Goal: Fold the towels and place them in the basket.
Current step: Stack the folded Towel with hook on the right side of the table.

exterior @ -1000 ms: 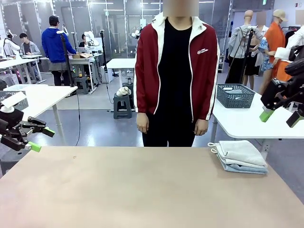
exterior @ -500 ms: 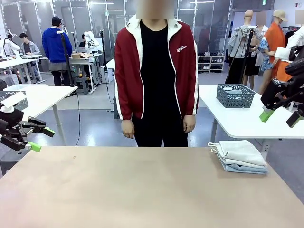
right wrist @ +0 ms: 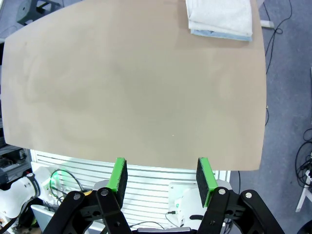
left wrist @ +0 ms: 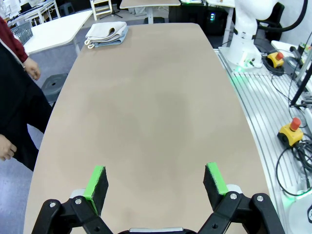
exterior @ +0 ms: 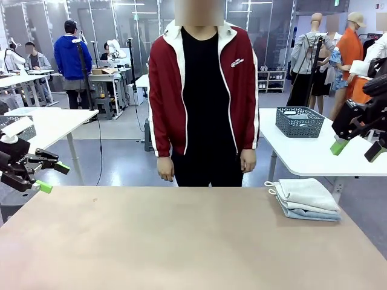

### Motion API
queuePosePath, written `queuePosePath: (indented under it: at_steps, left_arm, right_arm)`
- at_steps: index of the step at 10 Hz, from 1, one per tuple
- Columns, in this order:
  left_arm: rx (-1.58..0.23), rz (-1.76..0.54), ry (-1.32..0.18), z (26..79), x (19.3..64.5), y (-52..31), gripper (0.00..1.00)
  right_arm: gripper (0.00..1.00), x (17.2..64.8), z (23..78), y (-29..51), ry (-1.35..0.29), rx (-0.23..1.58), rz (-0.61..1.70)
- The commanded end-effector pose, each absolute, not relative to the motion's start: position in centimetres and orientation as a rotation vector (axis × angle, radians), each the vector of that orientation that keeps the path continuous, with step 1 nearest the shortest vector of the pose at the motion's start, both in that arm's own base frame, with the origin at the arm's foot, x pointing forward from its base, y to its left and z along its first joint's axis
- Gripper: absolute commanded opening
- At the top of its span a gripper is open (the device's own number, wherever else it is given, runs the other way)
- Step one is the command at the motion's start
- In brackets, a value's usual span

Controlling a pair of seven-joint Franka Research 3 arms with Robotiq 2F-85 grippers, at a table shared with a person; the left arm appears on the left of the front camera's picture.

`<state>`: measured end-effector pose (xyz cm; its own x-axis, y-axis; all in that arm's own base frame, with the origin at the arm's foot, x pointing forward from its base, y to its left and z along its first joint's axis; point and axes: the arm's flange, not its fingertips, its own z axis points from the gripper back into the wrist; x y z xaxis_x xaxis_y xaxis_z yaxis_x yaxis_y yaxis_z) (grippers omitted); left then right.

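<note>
Towels: cream one stacked on pale blue one, already folded, at the worktop's far right corner, near the person's side.
Basket: dark grey mesh, on a separate white table behind, well apart from the stack.
Left pincer: spread wide, empty, hovering off the worktop's left edge.
Right pincer: spread, empty, raised above the right side.
Handling: soft, light, floppy; layers likely to slide. Pinch both at the folded edge, or scoop beneath.

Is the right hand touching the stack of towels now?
Apart. In the front view the right hand hangs open off the table's right edge, with clear space between it and the towels lying on the table.
</note>
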<state>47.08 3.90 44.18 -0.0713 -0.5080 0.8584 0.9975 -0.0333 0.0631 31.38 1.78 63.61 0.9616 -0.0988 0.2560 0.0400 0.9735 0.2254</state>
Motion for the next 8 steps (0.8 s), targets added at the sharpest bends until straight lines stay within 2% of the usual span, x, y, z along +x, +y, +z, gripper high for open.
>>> queuePosePath:
  at_steps: [1,8]
  left_arm:
    - [-0.781,-1.478,-0.849,44.32,47.05,3.92,1.0]
    - [-0.781,-1.478,-0.849,44.32,47.05,3.92,1.0]
  right_arm:
    - [0.71,31.18,63.84,1.71,-0.264,0.221,-0.055]
    - [0.71,31.18,63.84,1.71,-0.264,0.221,-0.055]
